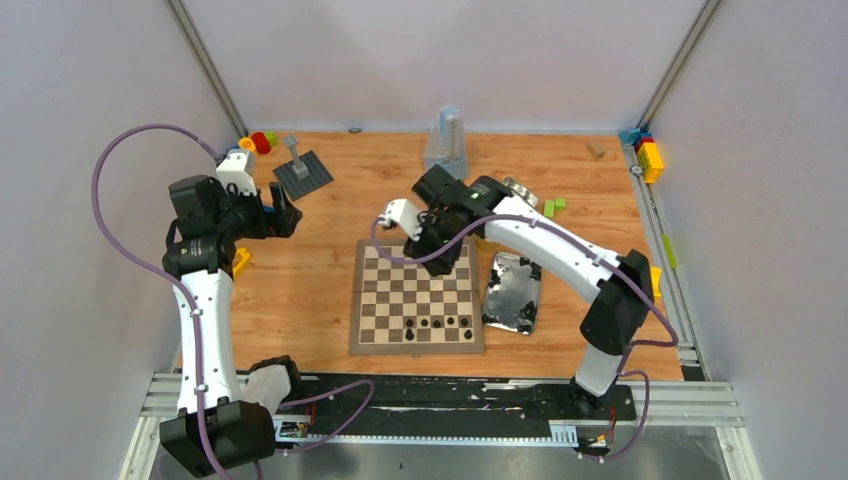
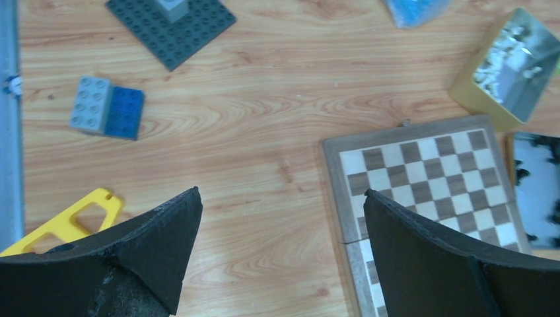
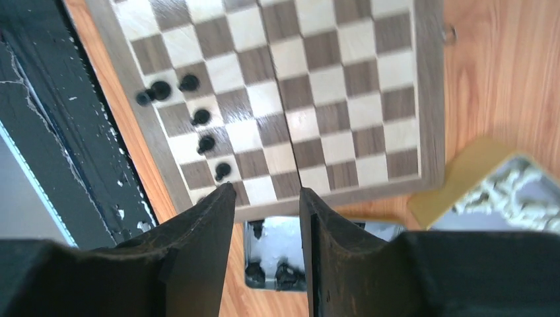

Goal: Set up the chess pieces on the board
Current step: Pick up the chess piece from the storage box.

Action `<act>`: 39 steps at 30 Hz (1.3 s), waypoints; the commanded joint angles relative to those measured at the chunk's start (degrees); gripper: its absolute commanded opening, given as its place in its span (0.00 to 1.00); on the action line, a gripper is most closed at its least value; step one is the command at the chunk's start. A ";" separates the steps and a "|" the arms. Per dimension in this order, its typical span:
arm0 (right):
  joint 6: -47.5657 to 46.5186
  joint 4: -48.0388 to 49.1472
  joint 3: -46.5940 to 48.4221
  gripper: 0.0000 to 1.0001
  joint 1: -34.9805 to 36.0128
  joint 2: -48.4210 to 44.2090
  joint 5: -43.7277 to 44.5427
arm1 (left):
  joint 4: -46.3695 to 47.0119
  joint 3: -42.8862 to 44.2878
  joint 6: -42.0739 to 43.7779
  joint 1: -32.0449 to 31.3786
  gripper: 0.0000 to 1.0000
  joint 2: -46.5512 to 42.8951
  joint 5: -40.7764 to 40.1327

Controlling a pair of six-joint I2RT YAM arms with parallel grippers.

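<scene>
- Currently the right gripper (image 3: 265,195) hangs over the right-hand part of the board (image 1: 417,297). Its jaws are partly apart with nothing between them, so it carries no piece.
- A handful of black pieces (image 3: 201,117) stand upright on the two rows nearest the arms, mostly toward the right. The other squares hold nothing, and no pale piece stands on the board.
- More black pieces lie in the shiny tin (image 3: 277,241) just beside the board's right edge. In the wrist view it sits directly under the right gripper's fingertips.
- The white pieces (image 2: 495,69) are heaped in the yellow-rimmed tin (image 2: 475,99) beyond the board's far right corner.
- The left gripper (image 2: 280,224) hovers over the wooden tabletop (image 2: 264,132) left of the board, jaws spread wide and empty.
- The step in hand looks like a fetch between placements, early in filling the black side.
- The next move likely calls for lowering onto one piece in the shiny tin and closing on it alone. The piece then has to go upright onto a free near-row square without toppling its neighbours.
</scene>
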 commanded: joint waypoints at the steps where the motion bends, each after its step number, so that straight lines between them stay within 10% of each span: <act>1: 1.92 1.97 -7.39 0.42 -9.83 -6.23 -6.03 | 0.61 -0.29 0.70 0.54 1.00 0.49 10.78; 13: 5.59 14.03 -35.95 0.42 -31.55 -18.92 -9.35 | 0.82 -4.25 3.55 0.45 1.00 -0.94 15.90; 39: 7.91 25.92 -35.72 0.35 -35.95 -3.69 -13.80 | 2.66 -6.02 3.54 0.45 1.00 -1.64 15.14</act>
